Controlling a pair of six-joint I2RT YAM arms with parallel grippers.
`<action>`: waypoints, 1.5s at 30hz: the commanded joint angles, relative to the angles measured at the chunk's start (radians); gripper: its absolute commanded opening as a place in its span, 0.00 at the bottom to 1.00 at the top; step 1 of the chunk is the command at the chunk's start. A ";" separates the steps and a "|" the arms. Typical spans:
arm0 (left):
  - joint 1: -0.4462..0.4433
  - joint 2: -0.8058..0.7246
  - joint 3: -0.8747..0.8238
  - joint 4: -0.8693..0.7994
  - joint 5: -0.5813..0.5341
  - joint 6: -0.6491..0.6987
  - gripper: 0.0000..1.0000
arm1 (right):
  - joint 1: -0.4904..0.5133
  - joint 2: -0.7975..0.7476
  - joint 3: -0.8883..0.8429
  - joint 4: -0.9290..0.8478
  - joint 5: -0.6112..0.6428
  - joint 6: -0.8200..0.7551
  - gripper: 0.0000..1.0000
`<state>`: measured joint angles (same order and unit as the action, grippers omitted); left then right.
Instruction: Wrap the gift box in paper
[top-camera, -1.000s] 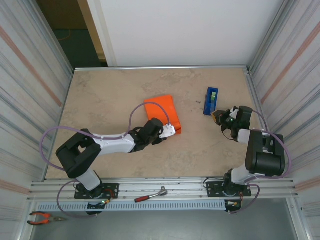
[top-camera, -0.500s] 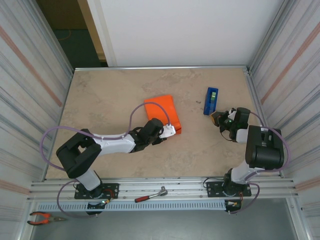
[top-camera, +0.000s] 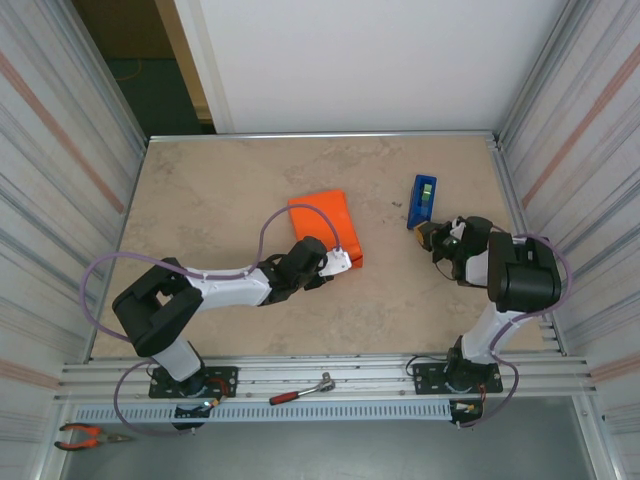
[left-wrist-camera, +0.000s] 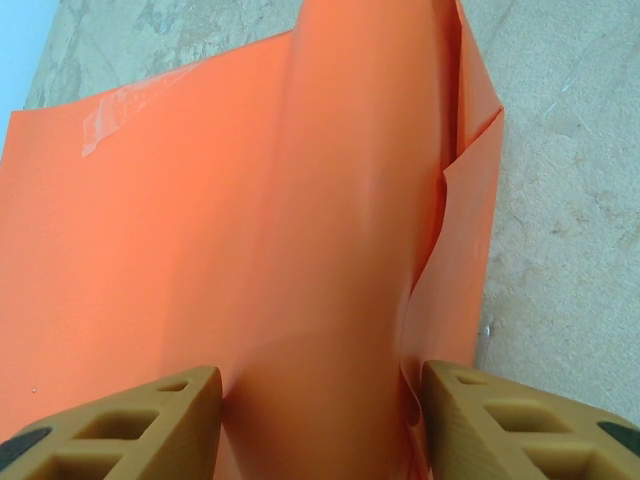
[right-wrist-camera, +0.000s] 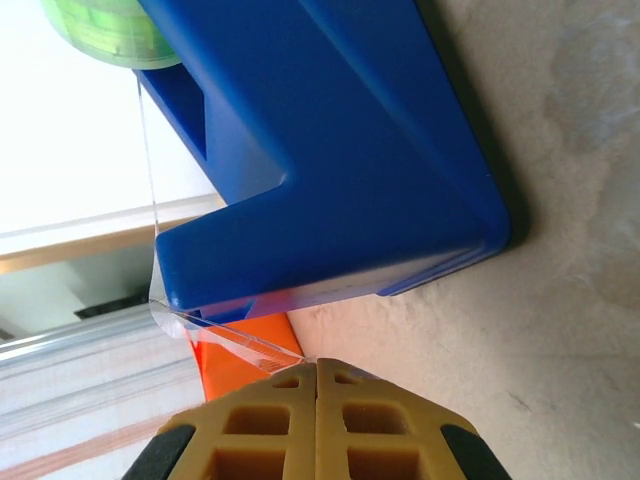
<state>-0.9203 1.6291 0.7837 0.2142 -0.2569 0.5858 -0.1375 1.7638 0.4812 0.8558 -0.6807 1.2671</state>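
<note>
Left gripper (left-wrist-camera: 320, 400) clamps the near end of the gift box (top-camera: 322, 225), which is under the paper (left-wrist-camera: 250, 250). Well to its right, the right gripper (right-wrist-camera: 315, 375) pinches 1 tape strip (right-wrist-camera: 230, 340) at the blue dispenser (top-camera: 422, 200).

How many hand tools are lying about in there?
2: a ratchet on the front rail, near its middle, and red-handled pliers at the near left corner. More could be hidden from the cameras.

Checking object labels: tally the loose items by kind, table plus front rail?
Orange paper, wrapped bundle: 1
Blue tape dispenser: 1
Hand tools: 2 (ratchet, pliers)
Total: 4
</note>
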 joint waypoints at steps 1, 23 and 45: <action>-0.010 0.036 0.000 -0.057 0.024 -0.024 0.53 | 0.033 0.031 0.000 -0.030 -0.035 0.031 0.00; -0.013 0.041 0.000 -0.055 0.023 -0.028 0.53 | 0.042 0.095 -0.038 0.009 -0.022 0.025 0.00; -0.015 0.041 -0.003 -0.052 0.021 -0.029 0.53 | 0.061 0.136 -0.091 0.055 0.018 0.040 0.00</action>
<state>-0.9249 1.6318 0.7837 0.2169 -0.2665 0.5789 -0.1104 1.8481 0.4427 1.0313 -0.6403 1.2808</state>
